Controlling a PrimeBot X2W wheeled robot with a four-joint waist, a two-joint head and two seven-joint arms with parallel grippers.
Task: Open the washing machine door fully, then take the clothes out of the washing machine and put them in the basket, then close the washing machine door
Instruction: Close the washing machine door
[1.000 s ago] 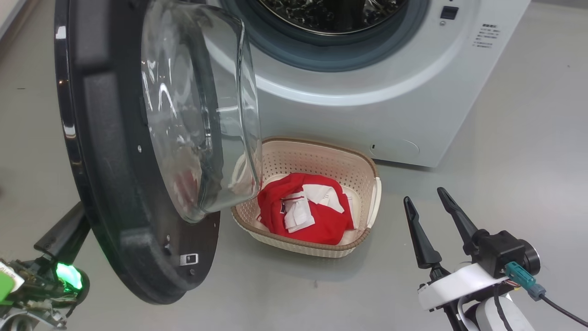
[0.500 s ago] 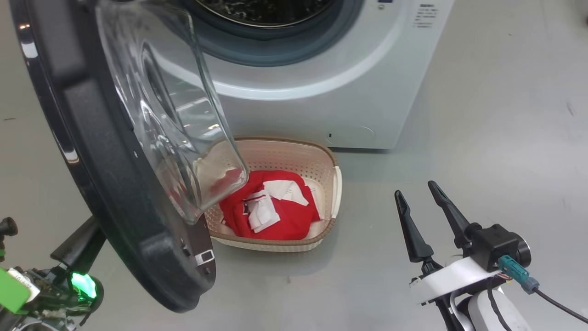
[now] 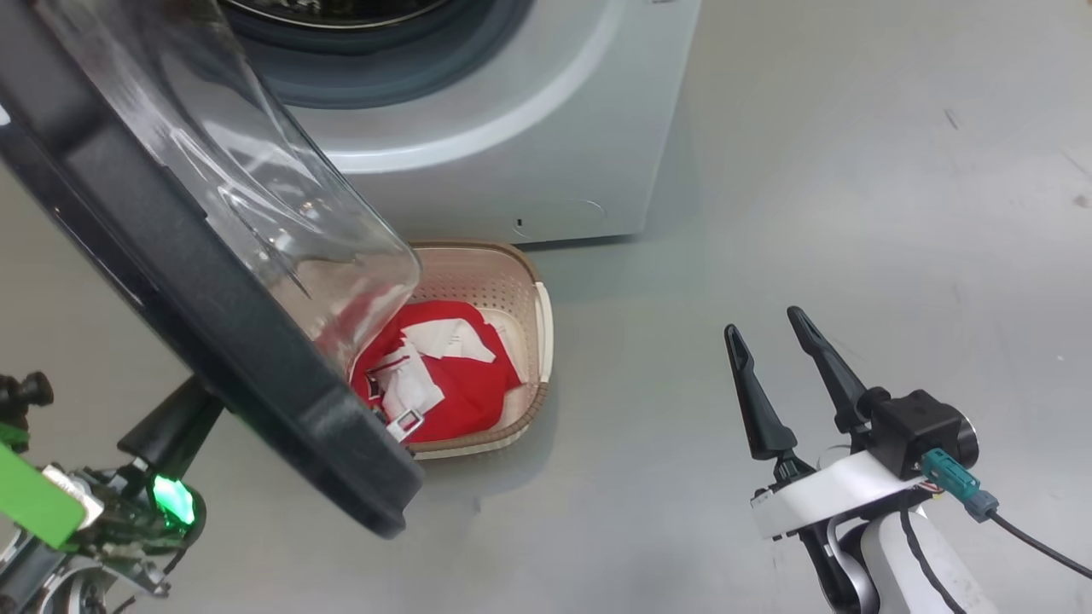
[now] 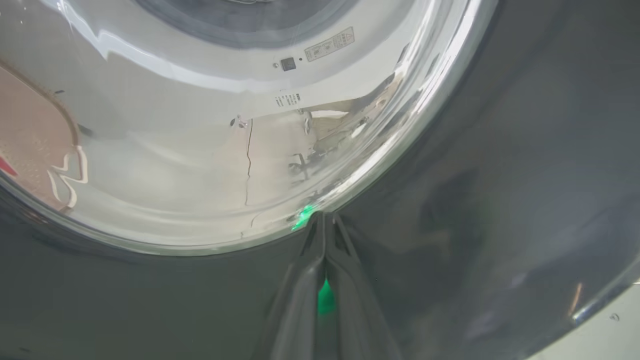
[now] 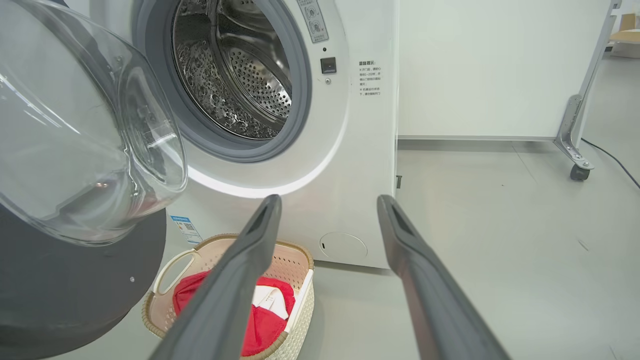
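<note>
Nearest the robot, at lower left, the left gripper (image 4: 325,220) has its two fingers pressed together. Their tips are set against the dark outer ring of the washing machine door (image 3: 213,333), right where the glass window (image 4: 200,150) begins. At lower right, the right gripper (image 3: 765,326) hangs over the floor (image 3: 810,170) with fingers spread wide, holding nothing and pointing toward the washing machine (image 3: 512,153). The door stands swung out. Its edge runs diagonally from upper left to lower right in the head view, and its glass bowl bulges toward the basket (image 3: 543,333). That basket sits on the floor just before the machine, long axis along the machine's front, with the clothes (image 3: 465,388) lying inside. The left wrist view sees the machine's front panel through the glass; the right wrist view looks into the steel drum (image 5: 240,85).
</note>
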